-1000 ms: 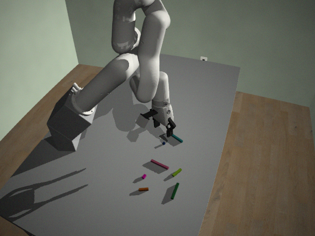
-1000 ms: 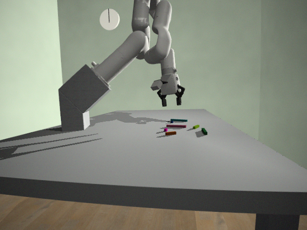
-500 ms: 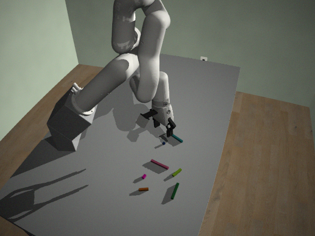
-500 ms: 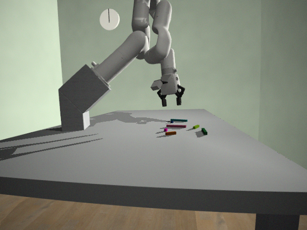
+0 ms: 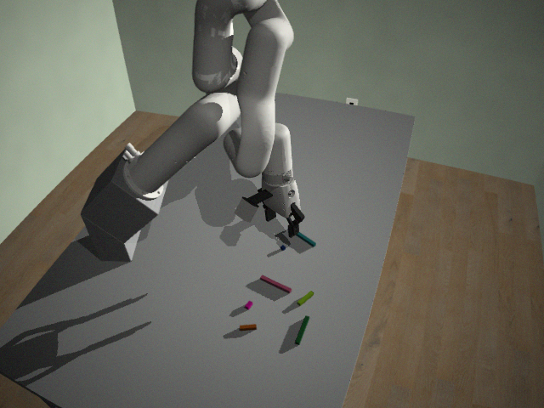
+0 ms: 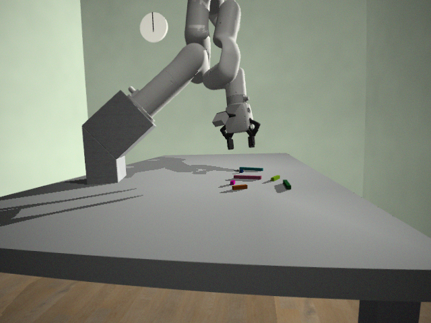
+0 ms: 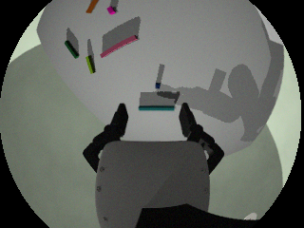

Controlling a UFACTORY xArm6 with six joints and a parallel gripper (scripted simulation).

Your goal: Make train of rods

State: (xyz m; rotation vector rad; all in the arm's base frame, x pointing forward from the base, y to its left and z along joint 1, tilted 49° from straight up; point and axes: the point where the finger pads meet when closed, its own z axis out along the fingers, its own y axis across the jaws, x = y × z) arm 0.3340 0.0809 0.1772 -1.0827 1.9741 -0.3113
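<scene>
Open gripper hangs high by the turquoise rod, with the train still to be built

The gripper point(image 5: 280, 223) point(image 6: 240, 146) point(image 7: 153, 109) is spread wide with nothing in it, above the table point(image 5: 197, 373) point(image 6: 174, 225) point(image 7: 190, 38). The turquoise rod point(image 5: 307, 240) point(image 6: 251, 169) point(image 7: 157, 108), only the measure, shows between the fingertips in the wrist view, running from one finger's side to the other.

Blue and pink look the handiest pair, one plus nine. The blue rod point(image 5: 282, 247) point(image 6: 241, 171) point(image 7: 158, 85) lies just beside the turquoise; the pink rod point(image 5: 275, 283) point(image 6: 247, 177) point(image 7: 119, 47) lies farther out, toward the bottom of the top view. There its long axis slopes down to the right, roughly alongside the turquoise, so the fingers would need to turn across it.

Green and magenta would also make ten, but the green rod point(image 5: 302, 330) point(image 6: 286, 184) point(image 7: 71, 49) and magenta rod point(image 5: 248, 304) point(image 6: 232, 182) point(image 7: 111, 10) lie farther off, well apart. The lime rod point(image 5: 305, 297) point(image 6: 275, 178) point(image 7: 90, 65) sits near the pink's right end in the top view and could be nudged; the orange rod point(image 5: 247, 326) point(image 6: 240, 186) point(image 7: 92, 6) stays out of the train

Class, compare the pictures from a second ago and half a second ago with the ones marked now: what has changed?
Nothing has visibly changed. The open black-fingered gripper hangs above the grey table in the same place, and nothing was taken hold of or let go. The seven coloured rods lie as they did.
</scene>
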